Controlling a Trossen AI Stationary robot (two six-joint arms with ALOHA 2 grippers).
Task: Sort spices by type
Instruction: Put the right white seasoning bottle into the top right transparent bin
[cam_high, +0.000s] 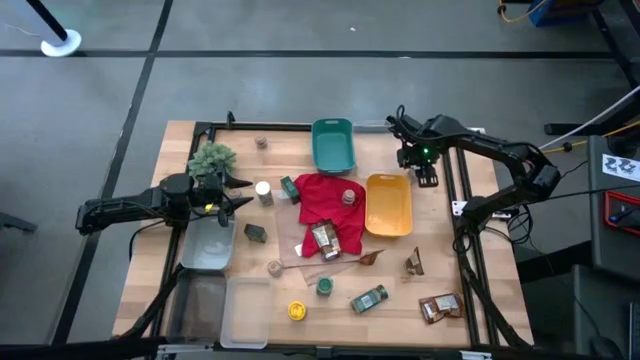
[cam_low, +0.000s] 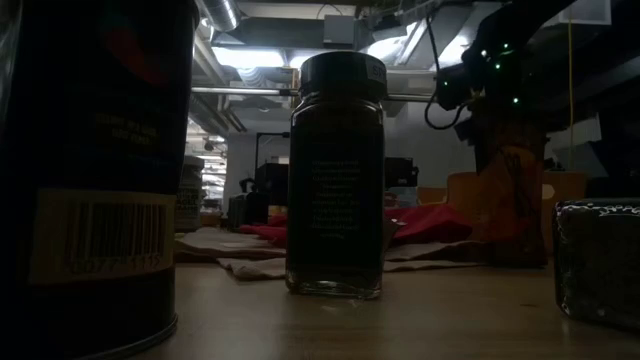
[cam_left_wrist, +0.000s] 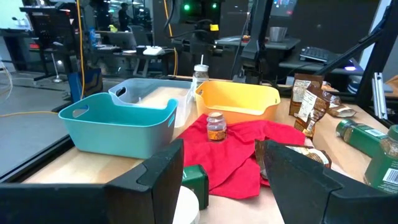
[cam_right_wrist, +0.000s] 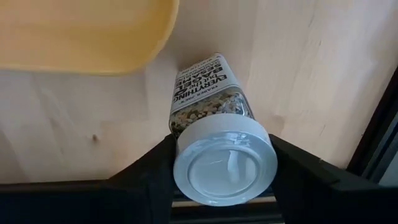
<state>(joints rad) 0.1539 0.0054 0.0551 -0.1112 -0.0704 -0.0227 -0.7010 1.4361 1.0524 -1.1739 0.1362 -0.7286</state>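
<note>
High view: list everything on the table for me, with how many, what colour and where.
Bins: five; teal at top middle, yellow right of the cloth, three clear or grey at lower left.
Red cloth: one, centre.
Plant: one, green, upper left.
Loose jars: at least seven; tan, white, green or yellow lids; scattered around and on the cloth.
Dark tin: one, left of the cloth.
Foil packets: at least three, brown; one on the cloth, others lower right.
Seasoning jar: one, white lid, beside the yellow bin.
Left gripper: jaws open, left of the cloth.
Right gripper: jaws closed on the seasoning jar's lid.
</note>
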